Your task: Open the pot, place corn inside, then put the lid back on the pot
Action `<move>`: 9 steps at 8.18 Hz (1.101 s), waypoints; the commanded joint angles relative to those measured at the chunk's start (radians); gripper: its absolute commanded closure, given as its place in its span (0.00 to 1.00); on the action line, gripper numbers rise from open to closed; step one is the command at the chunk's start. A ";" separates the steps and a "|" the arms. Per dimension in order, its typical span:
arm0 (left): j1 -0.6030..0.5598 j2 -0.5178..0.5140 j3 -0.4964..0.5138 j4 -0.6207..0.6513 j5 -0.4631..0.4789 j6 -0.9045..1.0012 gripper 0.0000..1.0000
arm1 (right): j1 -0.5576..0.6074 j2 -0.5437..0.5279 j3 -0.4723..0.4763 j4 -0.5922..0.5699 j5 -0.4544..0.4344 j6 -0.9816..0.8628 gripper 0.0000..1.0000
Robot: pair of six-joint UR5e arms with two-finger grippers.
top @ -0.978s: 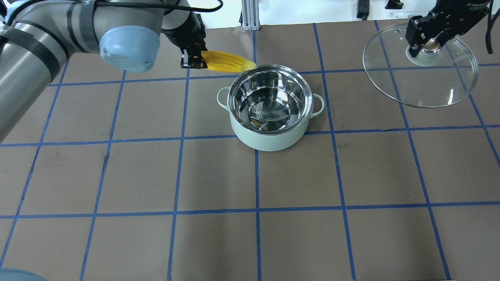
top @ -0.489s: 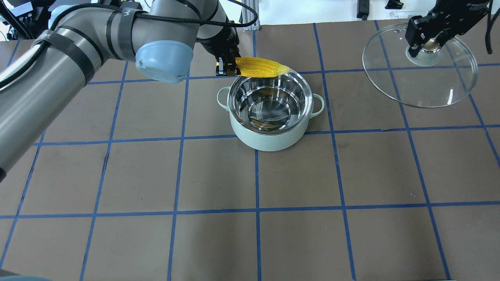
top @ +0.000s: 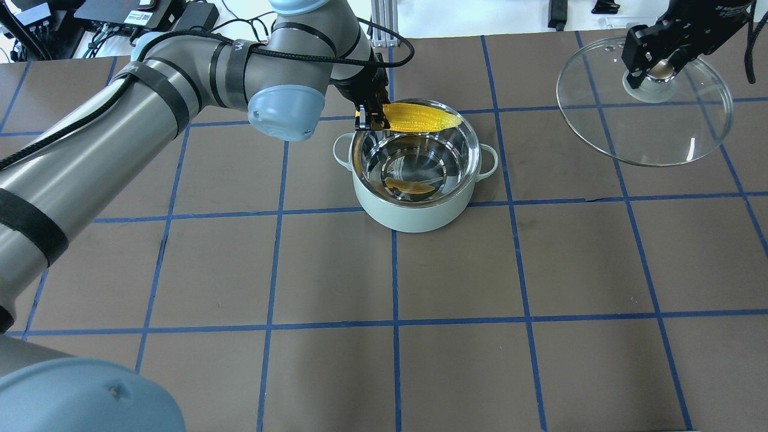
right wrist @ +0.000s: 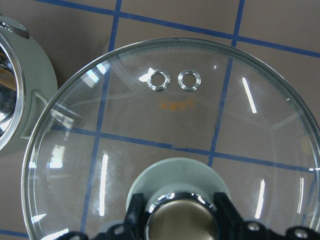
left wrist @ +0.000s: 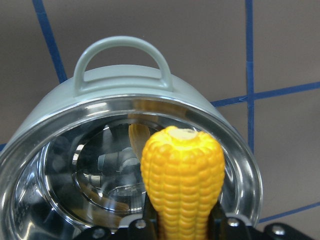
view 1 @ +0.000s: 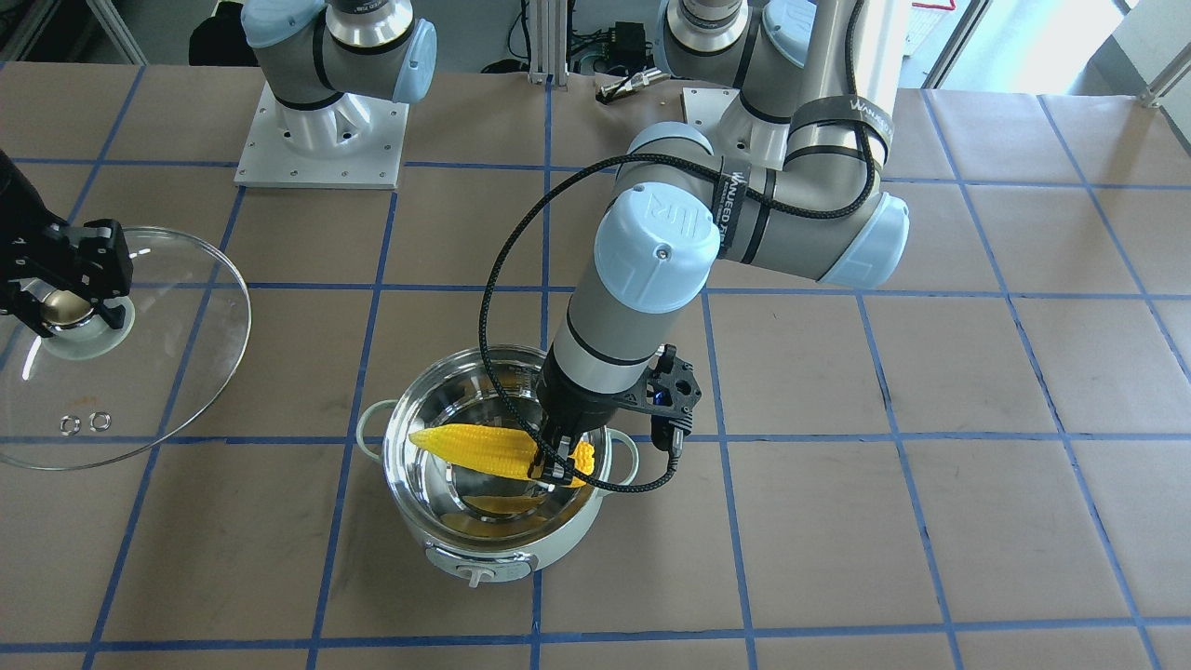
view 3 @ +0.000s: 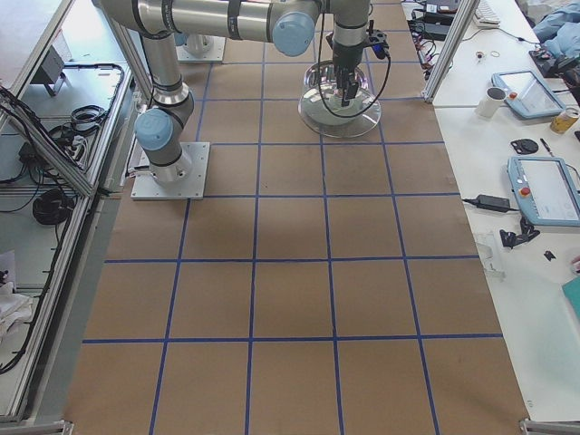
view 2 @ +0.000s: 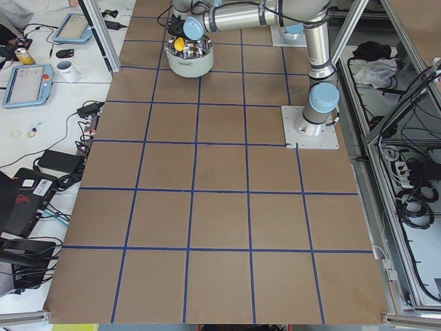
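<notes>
The mint-green pot [top: 414, 213] stands open, its steel inside bare but for a yellow reflection. My left gripper [top: 371, 117] is shut on the thick end of the yellow corn [top: 423, 117] and holds it level over the pot's far rim, above the opening. In the front view the corn [view 1: 479, 448] spans the pot [view 1: 484, 549]; in the left wrist view the corn [left wrist: 182, 180] points over the pot [left wrist: 125, 82]. My right gripper [top: 651, 57] is shut on the knob of the glass lid [top: 648, 129], held off to the pot's right. The lid [right wrist: 170, 135] fills the right wrist view.
Brown table paper with a blue tape grid [top: 396, 324] lies all around the pot. The arm bases [view 1: 321, 140] stand at the table's robot side. Operator desks with tablets and a mug [view 2: 67, 69] line the far side.
My left arm has carried the corn rightward, from left of the pot to above its opening. The right gripper and the lid have stayed still.
</notes>
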 commanded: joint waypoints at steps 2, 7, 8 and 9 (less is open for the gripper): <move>-0.003 -0.044 -0.001 -0.004 -0.057 -0.064 0.86 | 0.000 0.000 0.001 0.000 0.000 0.000 0.78; -0.025 -0.053 0.002 0.006 -0.052 -0.144 0.00 | 0.001 -0.002 0.001 0.001 0.021 0.003 0.79; -0.035 -0.045 0.002 0.034 -0.057 -0.156 0.00 | 0.001 -0.002 -0.001 0.002 0.021 0.003 0.79; -0.041 -0.027 0.004 0.039 -0.057 -0.149 0.00 | 0.001 -0.002 -0.001 0.002 0.021 0.006 0.79</move>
